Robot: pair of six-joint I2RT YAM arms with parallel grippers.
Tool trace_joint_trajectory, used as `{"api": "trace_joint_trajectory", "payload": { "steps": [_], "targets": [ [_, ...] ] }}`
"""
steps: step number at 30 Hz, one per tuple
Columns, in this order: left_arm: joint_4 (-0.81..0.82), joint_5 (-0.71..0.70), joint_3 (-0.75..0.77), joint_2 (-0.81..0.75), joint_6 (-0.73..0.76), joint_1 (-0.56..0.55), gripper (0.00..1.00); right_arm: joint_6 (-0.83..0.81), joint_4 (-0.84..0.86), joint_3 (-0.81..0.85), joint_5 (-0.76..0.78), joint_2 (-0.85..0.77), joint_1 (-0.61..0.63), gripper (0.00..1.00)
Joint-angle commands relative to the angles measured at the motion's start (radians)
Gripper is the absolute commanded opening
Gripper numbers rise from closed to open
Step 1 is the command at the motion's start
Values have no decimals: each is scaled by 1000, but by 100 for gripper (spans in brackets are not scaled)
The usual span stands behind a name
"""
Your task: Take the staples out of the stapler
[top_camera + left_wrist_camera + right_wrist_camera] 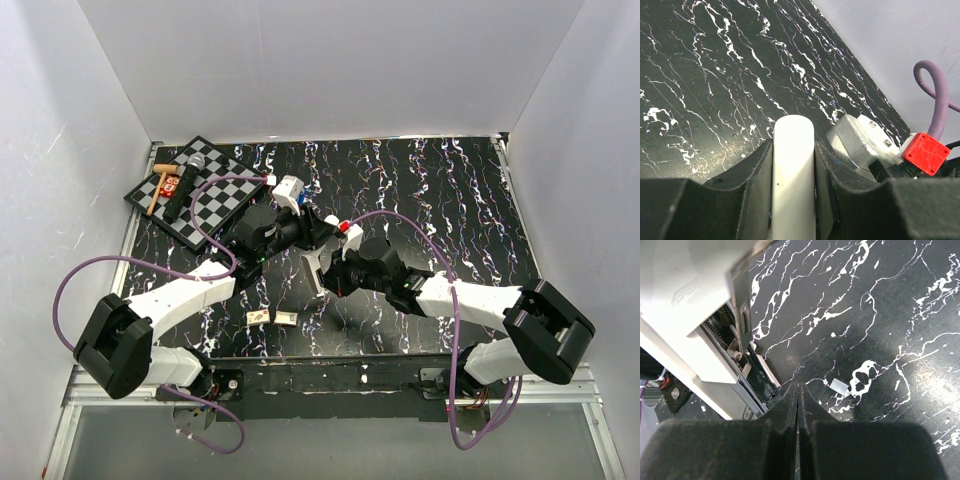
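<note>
Your left hand (793, 156) is clamping the stapler (710, 350) by its white arm (793, 135), at the middle of the table (880, 315). Its dark magazine channel (760, 377) is running lengthwise toward your right hand (798, 392), which is pinched shut just beside the channel's near end.

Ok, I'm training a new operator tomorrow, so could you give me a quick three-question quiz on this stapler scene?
1. True or false: the left gripper is shut on the stapler.
2. What lies on the chessboard? A) a microphone B) a mug C) scissors
3. Fill in: the right gripper is ____ (open/shut).

Key: 1 true; 2 A; 3 shut.
</note>
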Motion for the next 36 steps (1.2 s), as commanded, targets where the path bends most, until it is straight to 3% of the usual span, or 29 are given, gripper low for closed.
{"api": "trace_joint_trajectory", "payload": {
  "steps": [1, 16, 27, 36],
  "targets": [
    [27, -2, 18, -6, 23, -6, 0, -30, -5, 24, 38, -32, 10, 1],
    [-39, 5, 30, -8, 31, -29, 0, -237, -157, 148, 106, -112, 10, 1],
    [-67, 5, 67, 14, 35, -36, 0, -220, -142, 139, 72, -120, 10, 1],
    [-284, 16, 222, 150, 61, -37, 0, -136, -33, 53, 46, -103, 8, 1]
  ]
}}
